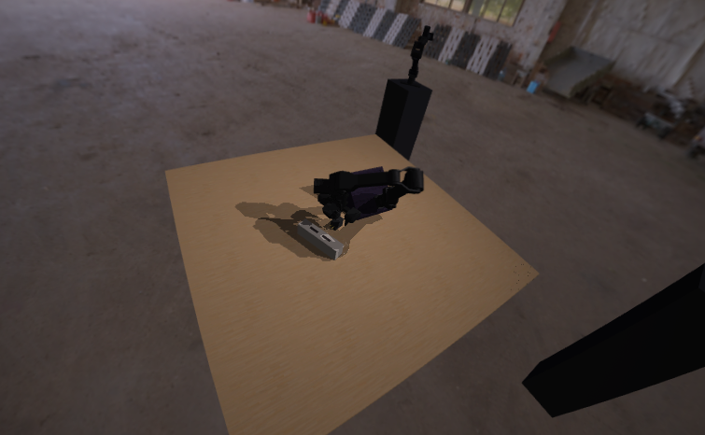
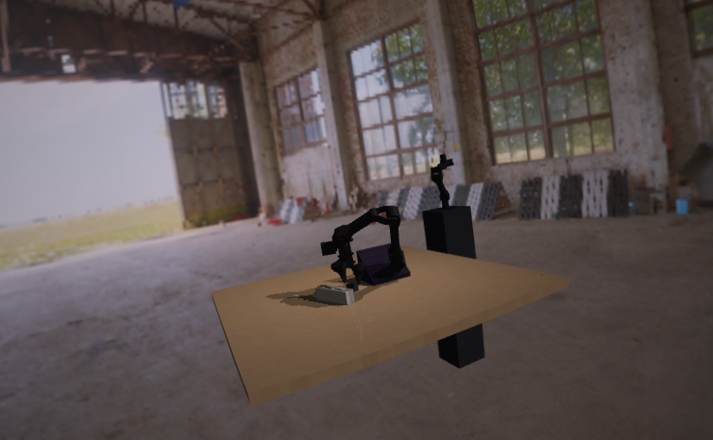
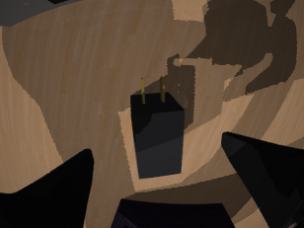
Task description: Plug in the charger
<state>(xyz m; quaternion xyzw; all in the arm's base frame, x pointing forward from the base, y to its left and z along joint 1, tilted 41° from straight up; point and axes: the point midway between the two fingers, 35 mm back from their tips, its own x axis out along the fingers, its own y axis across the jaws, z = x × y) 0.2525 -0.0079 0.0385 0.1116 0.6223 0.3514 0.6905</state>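
The black two-prong charger [image 3: 158, 147] lies on the table in the wrist view, its two brass prongs pointing to the top of that view. In the exterior view a small dark block beside the strip's right end looks like the charger [image 2: 352, 286]. My gripper [image 1: 342, 222] [image 2: 350, 279] [image 3: 160, 148] is open and empty. Its fingers stand wide to either side of the charger, which shows between and beyond the tips. The light grey power strip [image 1: 317, 242] [image 2: 333, 296] lies close by, with two dark outlets on top in the top view. Only its corner [image 3: 22, 13] shows in the wrist view.
A dark purple angled block [image 1: 366, 195] [image 2: 372, 259] [image 3: 170, 217] stands behind the charger, close to my arm. A black pillar [image 1: 402, 110] [image 2: 449, 232] with another arm stands by the table's far edge. Another black pillar [image 1: 636, 340] is at the right in the top view.
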